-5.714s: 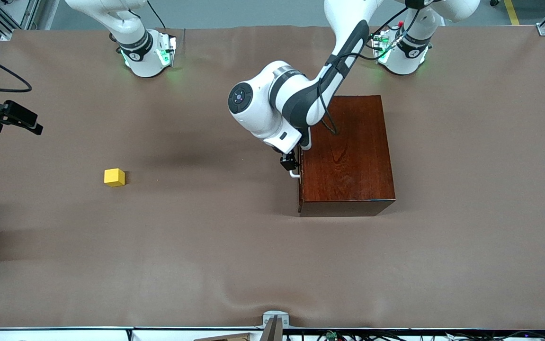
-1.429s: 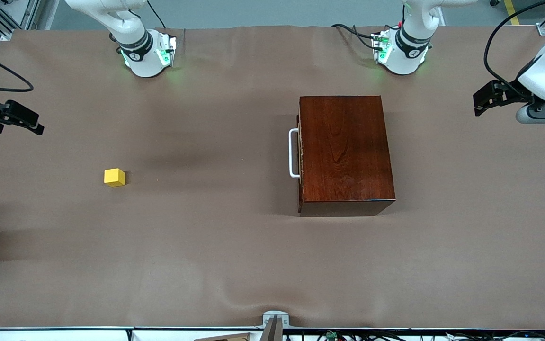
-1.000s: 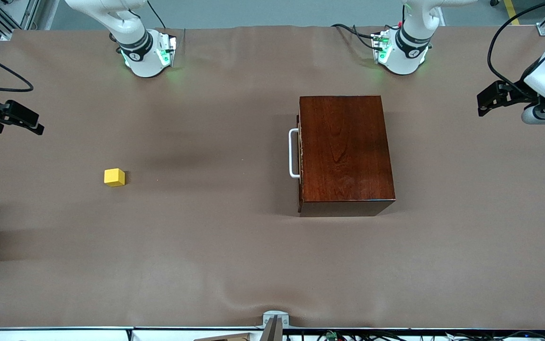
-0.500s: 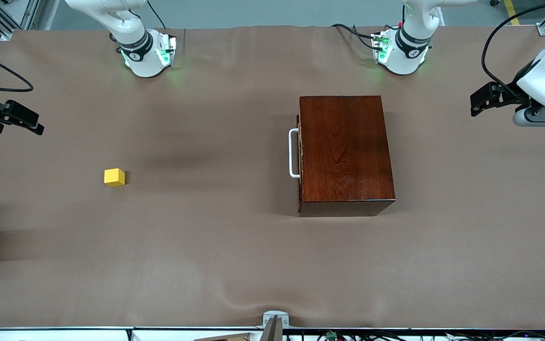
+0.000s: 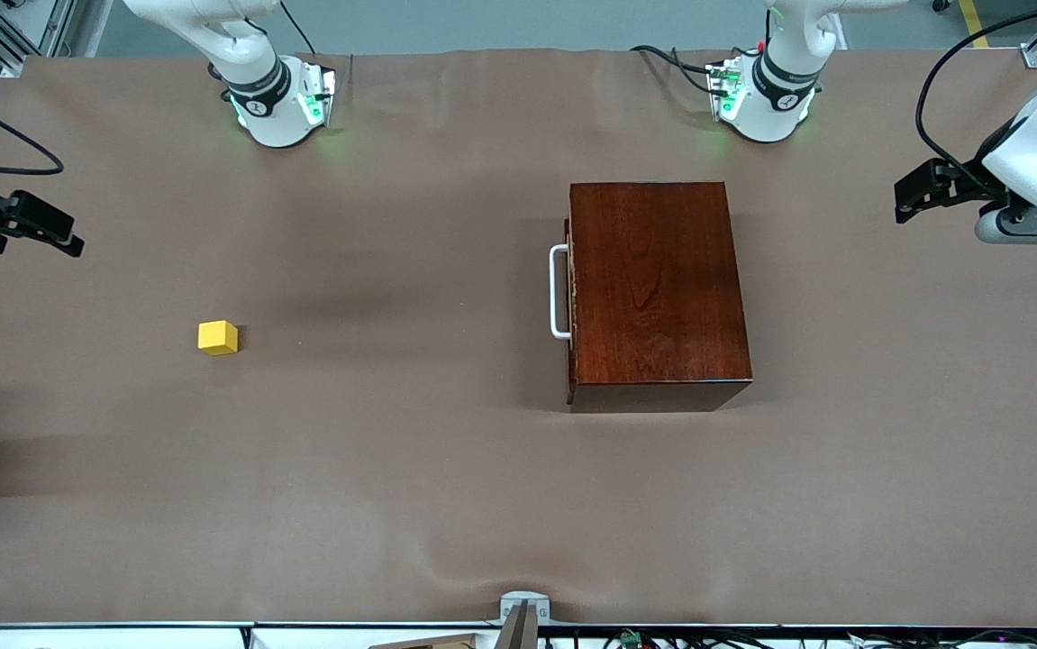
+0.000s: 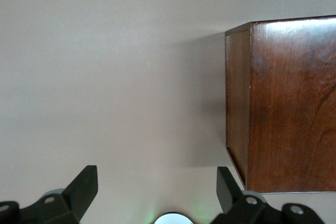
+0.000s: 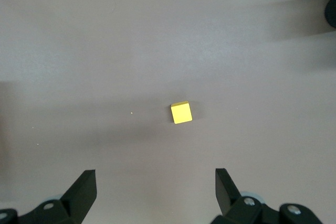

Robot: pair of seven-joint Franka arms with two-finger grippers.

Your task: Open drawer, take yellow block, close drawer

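Block (image 5: 217,337) on table (image 5: 410,469); box (image 5: 656,293) toward left arm's end.

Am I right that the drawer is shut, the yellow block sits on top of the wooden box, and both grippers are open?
Not quite: the front view shows the yellow block on the table, toward the right arm's end, well apart from the wooden box. The drawer is shut; the left gripper and right gripper are open.

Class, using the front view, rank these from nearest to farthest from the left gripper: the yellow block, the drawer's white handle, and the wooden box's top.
From the left gripper, open over the table's left-arm end:
1. Wooden box's top, mid-table.
2. White handle, on the closed drawer's front, facing the right arm's end.
3. Yellow block, toward the right arm's end.
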